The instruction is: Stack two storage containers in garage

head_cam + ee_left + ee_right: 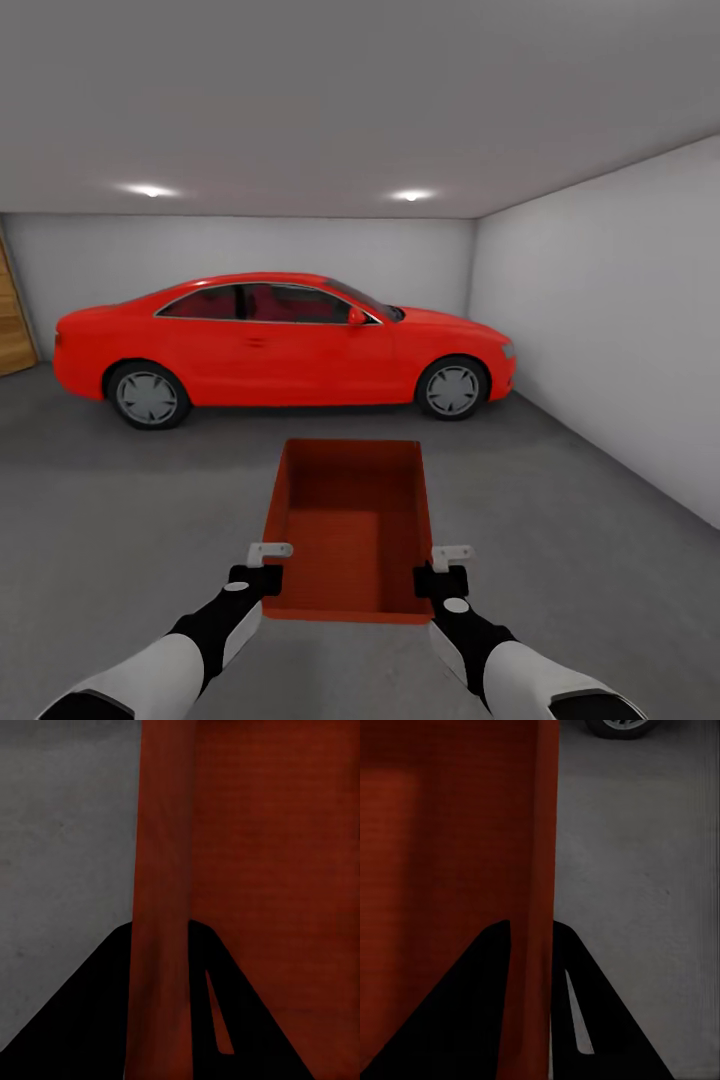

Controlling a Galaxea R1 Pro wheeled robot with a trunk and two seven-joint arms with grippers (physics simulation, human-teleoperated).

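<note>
Bin, stiff and probably light, hangs above the garage floor. Left gripper and right gripper each pinch 1 side wall near its near end.

An open, empty orange-red storage container sits level above the garage's grey floor.

Jaws astride container wall, concrete floor beyond
</note>
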